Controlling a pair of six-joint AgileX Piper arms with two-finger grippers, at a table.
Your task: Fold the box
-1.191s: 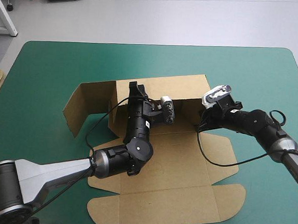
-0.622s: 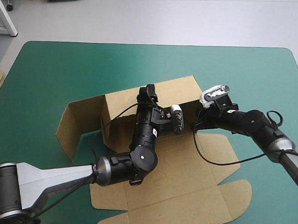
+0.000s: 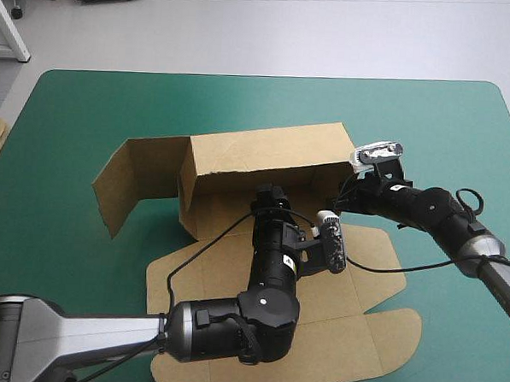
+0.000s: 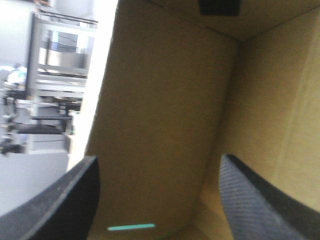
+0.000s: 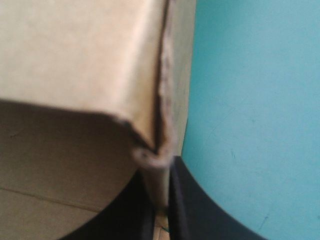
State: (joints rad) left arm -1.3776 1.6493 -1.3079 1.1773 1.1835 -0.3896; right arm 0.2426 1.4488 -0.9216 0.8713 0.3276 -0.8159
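Right claw [image 5: 161, 172] clamped on right end of raised back wall of brown cut-board box [image 3: 265, 157], mid teal-green bench [image 3: 88, 105]; left claw [image 4: 159, 165] spread, empty, facing same wall's inside. Likely light, stiff, hinging at creases: grip wall edges near corners.

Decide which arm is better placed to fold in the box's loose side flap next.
Probably left. The left gripper is open and free inside the box, while the right gripper is shut on the raised wall's corner, steadying it.

box [image 3: 265, 157] on table [image 3: 80, 105], right claw [image 5: 161, 200] at corner
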